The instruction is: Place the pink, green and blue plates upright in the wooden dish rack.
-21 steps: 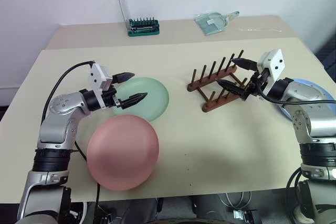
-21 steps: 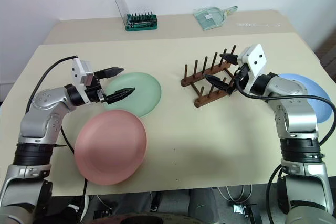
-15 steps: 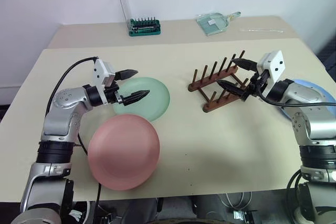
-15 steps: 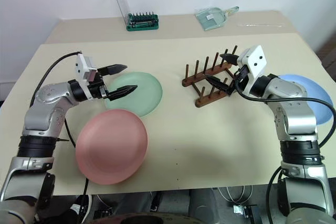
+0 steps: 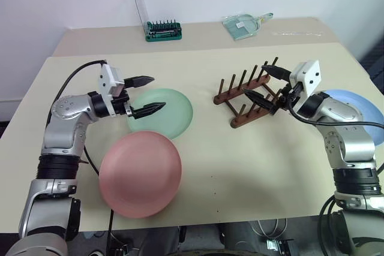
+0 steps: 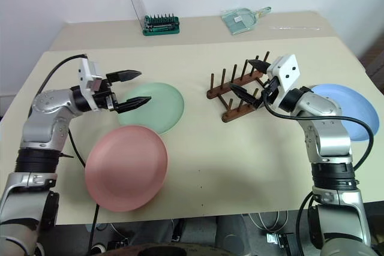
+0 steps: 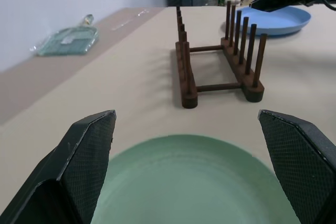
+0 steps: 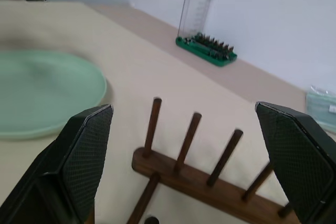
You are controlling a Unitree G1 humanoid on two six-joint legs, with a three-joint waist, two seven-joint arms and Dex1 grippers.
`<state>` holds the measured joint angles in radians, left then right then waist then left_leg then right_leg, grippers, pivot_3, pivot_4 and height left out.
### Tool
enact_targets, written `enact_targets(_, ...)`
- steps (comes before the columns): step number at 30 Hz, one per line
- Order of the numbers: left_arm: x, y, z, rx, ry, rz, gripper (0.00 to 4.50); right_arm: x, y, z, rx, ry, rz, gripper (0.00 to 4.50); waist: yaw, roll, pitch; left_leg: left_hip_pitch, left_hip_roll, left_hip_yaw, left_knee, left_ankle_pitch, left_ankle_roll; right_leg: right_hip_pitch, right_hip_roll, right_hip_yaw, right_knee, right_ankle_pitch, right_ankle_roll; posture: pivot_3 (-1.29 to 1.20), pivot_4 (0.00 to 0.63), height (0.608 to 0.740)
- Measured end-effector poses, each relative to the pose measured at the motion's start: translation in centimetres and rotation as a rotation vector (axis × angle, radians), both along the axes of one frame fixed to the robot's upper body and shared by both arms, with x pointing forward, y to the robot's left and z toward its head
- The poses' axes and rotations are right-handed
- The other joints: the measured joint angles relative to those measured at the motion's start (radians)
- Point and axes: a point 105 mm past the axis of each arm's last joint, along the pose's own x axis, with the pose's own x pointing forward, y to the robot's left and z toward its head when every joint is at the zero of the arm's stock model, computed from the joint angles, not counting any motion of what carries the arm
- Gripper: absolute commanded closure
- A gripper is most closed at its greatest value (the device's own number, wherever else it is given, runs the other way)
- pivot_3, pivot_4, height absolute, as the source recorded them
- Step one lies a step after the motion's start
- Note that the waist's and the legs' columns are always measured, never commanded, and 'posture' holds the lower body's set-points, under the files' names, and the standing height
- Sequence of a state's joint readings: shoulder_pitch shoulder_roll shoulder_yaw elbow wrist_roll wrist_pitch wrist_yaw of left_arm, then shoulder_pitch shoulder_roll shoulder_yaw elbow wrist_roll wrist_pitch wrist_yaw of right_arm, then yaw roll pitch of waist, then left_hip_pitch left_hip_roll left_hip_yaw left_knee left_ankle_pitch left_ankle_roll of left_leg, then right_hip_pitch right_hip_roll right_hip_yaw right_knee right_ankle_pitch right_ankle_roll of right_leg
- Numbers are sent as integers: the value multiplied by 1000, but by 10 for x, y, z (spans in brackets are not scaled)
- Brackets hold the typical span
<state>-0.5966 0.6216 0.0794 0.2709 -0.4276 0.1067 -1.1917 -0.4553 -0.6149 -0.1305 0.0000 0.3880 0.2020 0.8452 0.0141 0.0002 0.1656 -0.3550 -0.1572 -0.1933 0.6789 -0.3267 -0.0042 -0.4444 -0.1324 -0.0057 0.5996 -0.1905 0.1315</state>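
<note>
Both grippers, left [image 5: 146, 95] and right [image 5: 263, 83], remain spread and empty, barely shifted; no plate is racked yet.

Three matt plates [image 5: 140, 173] are seen, a dark wooden rack [image 5: 248, 93], cross-hatched black fingers [image 7: 86, 153], and a smooth matt table [image 5: 240, 166].

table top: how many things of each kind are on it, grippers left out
Round matte plates: 3, salmon pink, mint green, light blue
Dark brown wooden dish rack: 1
Green bit holder with clear lid: 1
Clear greenish dustpan-shaped tray: 1
Total: 6
</note>
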Motion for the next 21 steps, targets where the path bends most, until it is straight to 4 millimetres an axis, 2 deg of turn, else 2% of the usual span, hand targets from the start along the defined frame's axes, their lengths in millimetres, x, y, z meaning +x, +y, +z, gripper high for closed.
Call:
enact_targets(6, 1, -7, 17, 5, -47, -41, 0, 3, -3, 25, 81, -68, -17, 60, -1, 0, 0, 0, 0, 0, 1, 0, 0, 0, 0, 0, 0, 0, 1, 0, 150, 740)
enact_targets(11, -5, -32, 3, 20, 107, -140, 0, -4, -8, 31, 167, -17, 37, 60, 0, 0, 0, -1, 0, 0, 1, 0, 1, 0, 0, 0, 0, 0, 1, 0, 150, 740)
enact_targets(13, -2, -40, 3, 29, 132, -160, 0, -18, -14, 32, 187, 46, 104, 60, 5, 0, 0, -1, 0, -1, 1, 0, 1, 0, 0, 0, -1, 0, 1, 0, 150, 740)
enact_targets(17, 5, -60, 6, 24, 145, -168, 0, -47, -41, 30, 154, 148, 135, 60, 10, 0, 0, 0, 0, 1, 2, -1, 2, 2, 0, 0, -2, 1, 1, 0, 150, 740)
enact_targets(21, 2, -101, -18, 72, 182, -210, 0, -78, -62, 21, 100, 247, 123, 60, 24, 0, 0, 0, 0, 2, 2, -2, 3, 1, 0, 1, -2, 1, 2, 0, 150, 740)
